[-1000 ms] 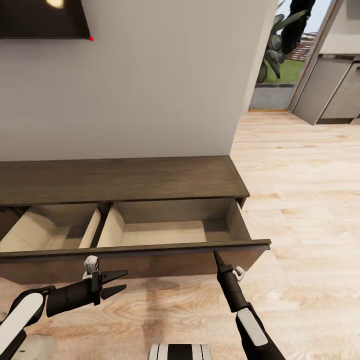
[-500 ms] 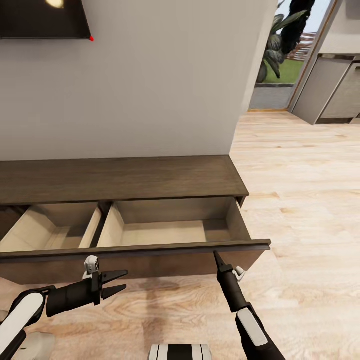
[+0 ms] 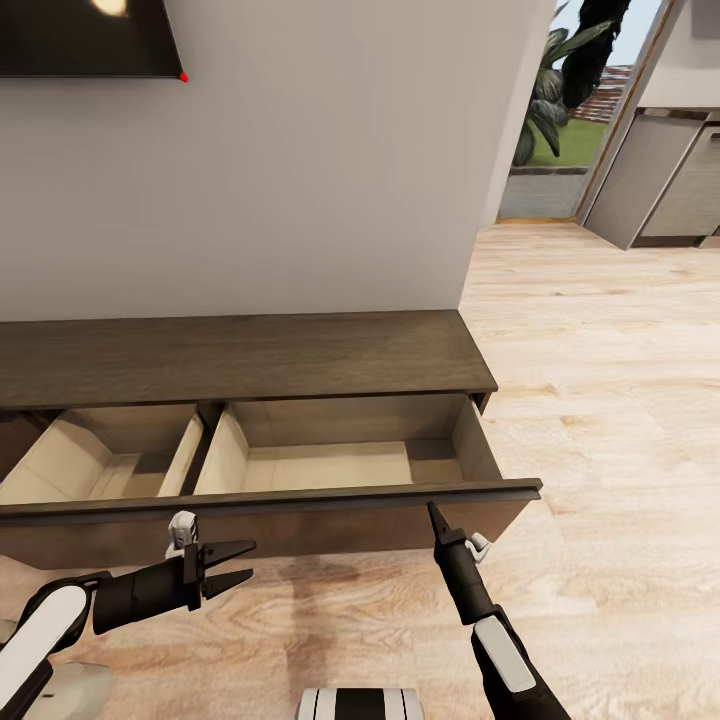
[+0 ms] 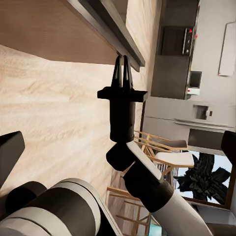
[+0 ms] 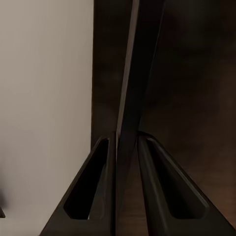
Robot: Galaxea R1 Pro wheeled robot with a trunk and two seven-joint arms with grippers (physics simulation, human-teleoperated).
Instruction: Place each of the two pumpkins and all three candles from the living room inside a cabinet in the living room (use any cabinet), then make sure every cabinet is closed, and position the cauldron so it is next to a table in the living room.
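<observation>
No text, label, brand, number or sign can be read in any of the views.
</observation>
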